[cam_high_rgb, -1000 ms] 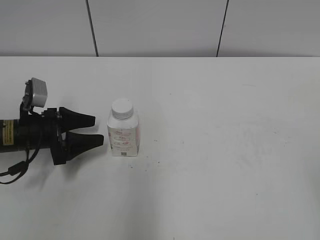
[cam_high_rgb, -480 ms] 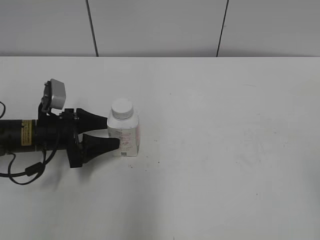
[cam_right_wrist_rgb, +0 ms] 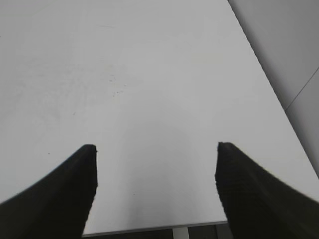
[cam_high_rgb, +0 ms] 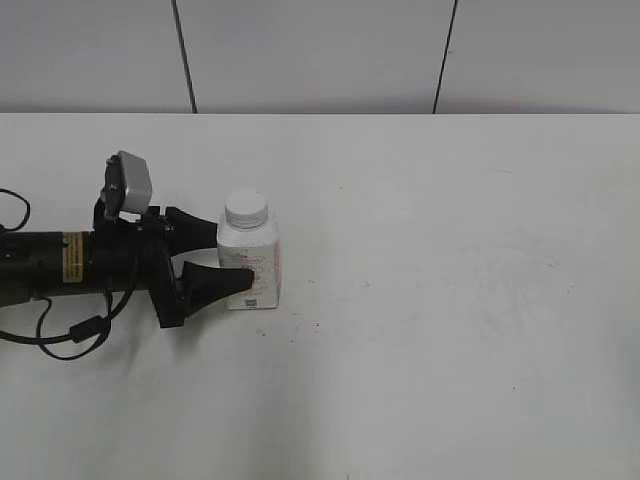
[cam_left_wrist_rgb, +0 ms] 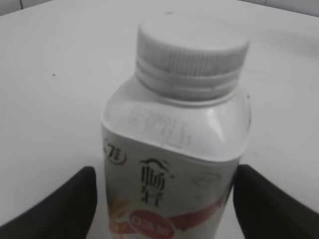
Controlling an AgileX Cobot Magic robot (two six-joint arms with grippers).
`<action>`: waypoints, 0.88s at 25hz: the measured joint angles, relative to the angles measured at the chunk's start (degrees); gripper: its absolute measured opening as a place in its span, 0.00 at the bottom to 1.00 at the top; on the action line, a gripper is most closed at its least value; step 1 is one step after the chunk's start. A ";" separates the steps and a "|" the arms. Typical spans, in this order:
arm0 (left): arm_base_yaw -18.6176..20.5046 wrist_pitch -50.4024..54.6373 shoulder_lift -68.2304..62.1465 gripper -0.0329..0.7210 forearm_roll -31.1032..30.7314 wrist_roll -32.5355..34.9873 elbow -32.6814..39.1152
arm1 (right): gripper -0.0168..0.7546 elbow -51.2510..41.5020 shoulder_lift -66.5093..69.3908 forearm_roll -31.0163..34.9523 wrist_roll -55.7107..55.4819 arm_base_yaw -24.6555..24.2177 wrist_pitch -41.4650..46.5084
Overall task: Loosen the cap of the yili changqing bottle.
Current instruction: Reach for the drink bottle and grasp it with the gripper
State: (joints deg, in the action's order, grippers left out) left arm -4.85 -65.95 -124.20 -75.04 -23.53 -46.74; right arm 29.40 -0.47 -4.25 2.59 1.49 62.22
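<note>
Black left end effector at frame left, fingers spread either side of the yili changqing bottle, contact unclear | bottle upright left of centre on white worktop, white ribbed cap on its neck | right end effector fingers apart, holding nothing, over bare worktop.

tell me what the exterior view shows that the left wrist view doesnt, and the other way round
Only the exterior view shows the wrist end of the left arm lying low over the table, the wall behind, and the bottle's dark code square. Only the left wrist view shows the cap's ribbed rim and the printed characters on the label up close. Both show the bottle standing upright with its cap on, and the left pincer open with a finger on either side of the bottle's body.
</note>
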 joint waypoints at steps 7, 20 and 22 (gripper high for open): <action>-1.99 0.06 -0.04 0.73 -1.08 0.04 -1.25 | 0.78 0.00 0.00 0.00 0.00 0.00 0.00; -2.77 0.49 -0.04 0.64 -2.16 0.11 -1.54 | 0.78 0.00 0.00 0.00 0.00 0.00 0.00; -2.77 0.49 -0.04 0.60 -2.75 0.14 -1.54 | 0.78 0.00 0.00 0.04 0.00 0.00 0.00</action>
State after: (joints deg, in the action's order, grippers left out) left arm -7.62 -65.47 -124.25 -77.79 -23.39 -48.28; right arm 29.40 -0.47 -4.21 2.59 1.49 62.22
